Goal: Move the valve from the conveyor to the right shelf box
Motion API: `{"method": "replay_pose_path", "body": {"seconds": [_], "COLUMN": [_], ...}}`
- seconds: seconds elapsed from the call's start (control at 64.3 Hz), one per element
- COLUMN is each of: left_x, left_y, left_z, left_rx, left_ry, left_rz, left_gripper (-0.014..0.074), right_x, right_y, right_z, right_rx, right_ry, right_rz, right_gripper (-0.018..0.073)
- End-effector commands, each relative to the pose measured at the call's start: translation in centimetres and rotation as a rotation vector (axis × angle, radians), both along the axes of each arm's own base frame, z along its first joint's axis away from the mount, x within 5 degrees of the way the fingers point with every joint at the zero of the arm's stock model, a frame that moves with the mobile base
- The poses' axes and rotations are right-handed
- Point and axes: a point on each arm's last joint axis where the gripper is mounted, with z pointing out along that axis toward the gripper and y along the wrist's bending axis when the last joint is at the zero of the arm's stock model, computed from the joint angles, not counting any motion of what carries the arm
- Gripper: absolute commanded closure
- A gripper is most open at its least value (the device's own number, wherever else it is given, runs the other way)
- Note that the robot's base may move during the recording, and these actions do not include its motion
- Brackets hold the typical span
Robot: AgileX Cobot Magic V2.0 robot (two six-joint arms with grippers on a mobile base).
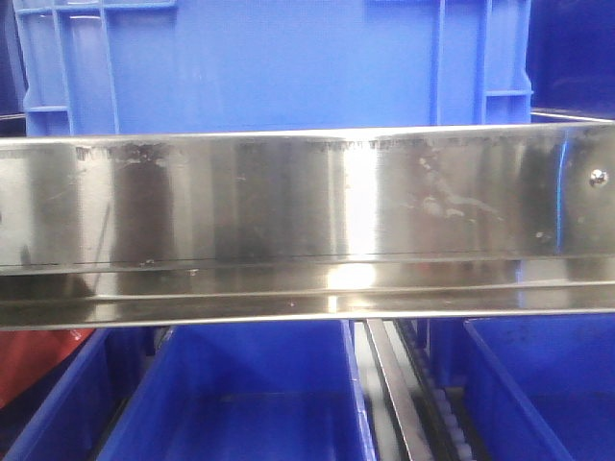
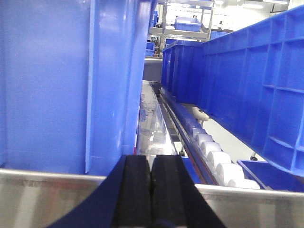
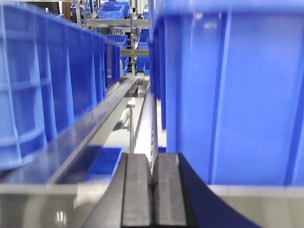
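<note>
no valve but a roller conveyor in view, both black-padded grippers, left (image 2: 151, 190) & right (image 3: 153, 190), closed on nothing by the shiny steel shelf rail (image 1: 288, 202); valve prob small, hard, slippery: grip round body.

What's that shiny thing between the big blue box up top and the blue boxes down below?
A broad, mirror-like stainless-steel shelf rail runs between the upper blue plastic crate and the lower blue bins, in the front view.

- Shelf rail (image 1: 307, 226) spans full width of front view, blocking straight approach.
- Blue crate (image 1: 274, 62) sits above rail; open blue bins (image 1: 245, 399) below.
- Left wrist: narrow roller lane (image 2: 213, 156) between crates (image 2: 61, 85).
</note>
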Motion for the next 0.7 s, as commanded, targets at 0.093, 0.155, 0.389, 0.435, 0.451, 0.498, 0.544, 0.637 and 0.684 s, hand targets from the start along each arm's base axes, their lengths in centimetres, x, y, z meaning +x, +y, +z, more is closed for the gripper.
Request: {"method": "replay_pose_path", "body": {"seconds": [0.093,0.155,0.389,0.435,0.451,0.498,0.544,0.637,0.684], "left_x": [-0.06,-0.06,-0.06,-0.06,-0.06,-0.06,-0.06,-0.06,-0.06], "left_y": [0.00,0.00,0.00,0.00,0.00,0.00,0.00,0.00,0.00], "left_z": [0.25,0.25,0.25,0.25,0.25,0.25,0.25,0.25,0.25], "left_rx": [-0.007,-0.007,-0.007,-0.007,-0.007,-0.007,-0.007,-0.007,-0.007], "left_ry": [-0.026,-0.026,-0.026,-0.026,-0.026,-0.026,-0.026,-0.026,-0.026], "left_rz": [0.000,0.000,0.000,0.000,0.000,0.000,0.000,0.000,0.000], "left_gripper": [0.0708,0.0708,0.0708,0.0708,0.0708,0.0708,0.0708,0.0708,0.0708], "right_x": [-0.20,-0.19,-0.19,-0.19,-0.19,-0.19,-0.19,-0.19,-0.19], "right_y": [-0.10,-0.05,-0.08,-0.08,-0.08,-0.08,-0.08,-0.08,-0.08], "right_z": [-1.39,-1.85,-1.68,-1.68,-1.66,-1.66,-1.66,-1.66,-1.66], "right_rx": [0.016,0.003,-0.002,-0.002,-0.002,-0.002,-0.002,-0.002,-0.002], "right_ry": [-0.035,0.016,-0.003,-0.003,-0.006,-0.006,-0.006,-0.006,-0.006], "right_rz": [-0.012,-0.007,-0.009,-0.009,-0.010,-0.010,-0.010,-0.010,-0.010], "right_gripper": [0.0722,0.0722,0.0722,0.0722,0.0722,0.0722,0.0722,0.0722,0.0722]}}
